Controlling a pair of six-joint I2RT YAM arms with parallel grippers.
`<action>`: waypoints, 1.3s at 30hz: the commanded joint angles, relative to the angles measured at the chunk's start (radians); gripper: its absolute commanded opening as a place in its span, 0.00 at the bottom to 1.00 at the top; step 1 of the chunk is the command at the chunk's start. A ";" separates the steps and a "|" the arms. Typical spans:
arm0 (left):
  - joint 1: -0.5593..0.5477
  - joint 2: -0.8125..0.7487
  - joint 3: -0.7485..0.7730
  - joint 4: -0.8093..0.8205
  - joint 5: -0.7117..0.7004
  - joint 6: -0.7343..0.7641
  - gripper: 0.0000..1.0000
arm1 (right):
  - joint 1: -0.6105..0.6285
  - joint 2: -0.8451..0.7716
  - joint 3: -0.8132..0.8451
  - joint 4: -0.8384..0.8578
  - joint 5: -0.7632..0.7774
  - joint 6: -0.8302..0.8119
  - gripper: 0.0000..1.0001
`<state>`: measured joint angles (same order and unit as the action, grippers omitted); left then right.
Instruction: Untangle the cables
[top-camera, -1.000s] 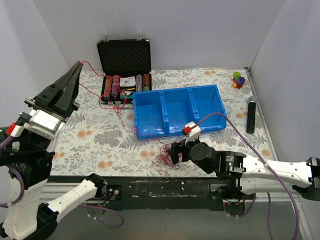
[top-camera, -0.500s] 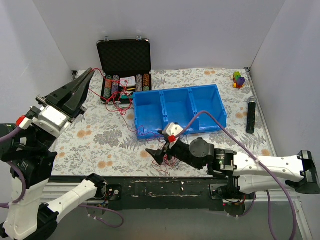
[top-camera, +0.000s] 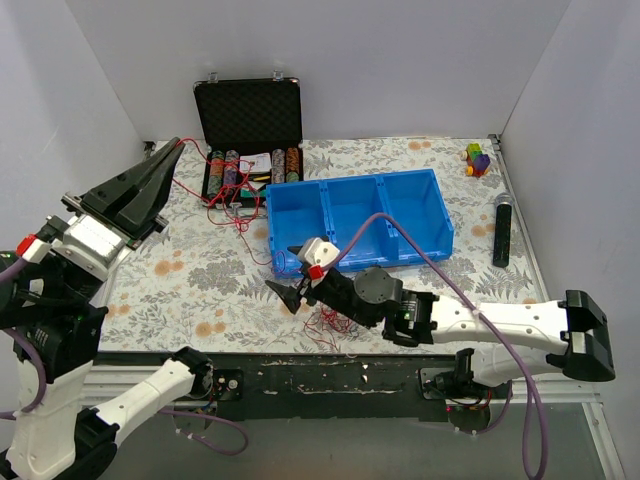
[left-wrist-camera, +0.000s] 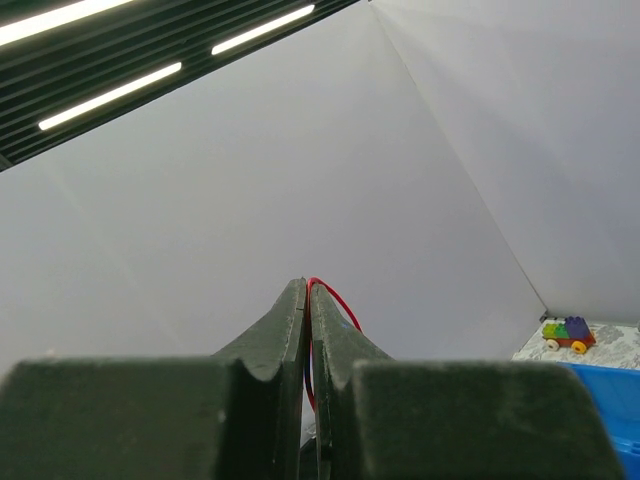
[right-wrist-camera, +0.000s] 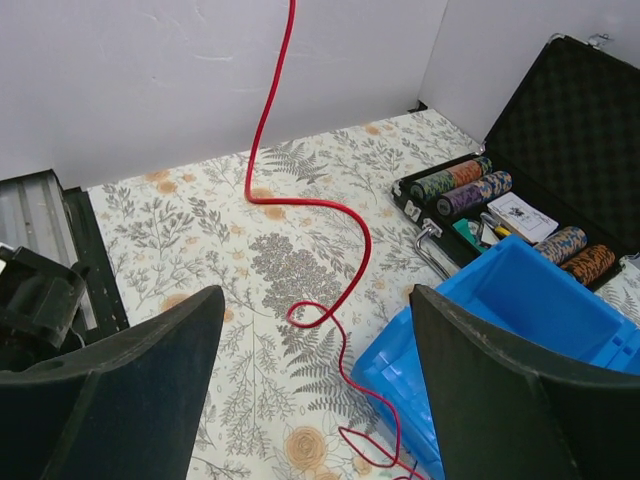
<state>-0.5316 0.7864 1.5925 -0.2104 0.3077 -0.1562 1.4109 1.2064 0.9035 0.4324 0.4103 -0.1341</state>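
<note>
Thin red cable strands (top-camera: 328, 325) lie in a loose tangle at the near middle of the floral-patterned desk (top-camera: 190, 270), just near of the blue plastic three-compartment bin (top-camera: 300, 262). One strand runs left and far past the bin's left end, crosses the front of the open black foam-lined case (top-camera: 250, 115) holding poker chips, then rises to the left fingers (top-camera: 160, 168). These are raised over the far-left of the desk and closed tight on the strand. The right fingers (top-camera: 285, 297) are spread wide apart, well above the desk, just left of the tangle.
</note>
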 joint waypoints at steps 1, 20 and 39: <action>0.010 0.007 0.023 -0.015 0.019 -0.023 0.00 | -0.041 0.028 0.048 0.129 -0.039 0.033 0.79; 0.022 -0.009 -0.005 0.236 -0.099 0.152 0.00 | -0.079 -0.126 -0.336 0.037 0.021 0.359 0.01; 0.030 -0.032 -0.086 0.221 -0.030 0.211 0.00 | -0.072 -0.321 -0.519 -0.124 0.076 0.516 0.01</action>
<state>-0.5117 0.7731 1.5776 0.0734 0.2455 0.0864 1.3308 0.9310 0.3809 0.3058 0.4549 0.3611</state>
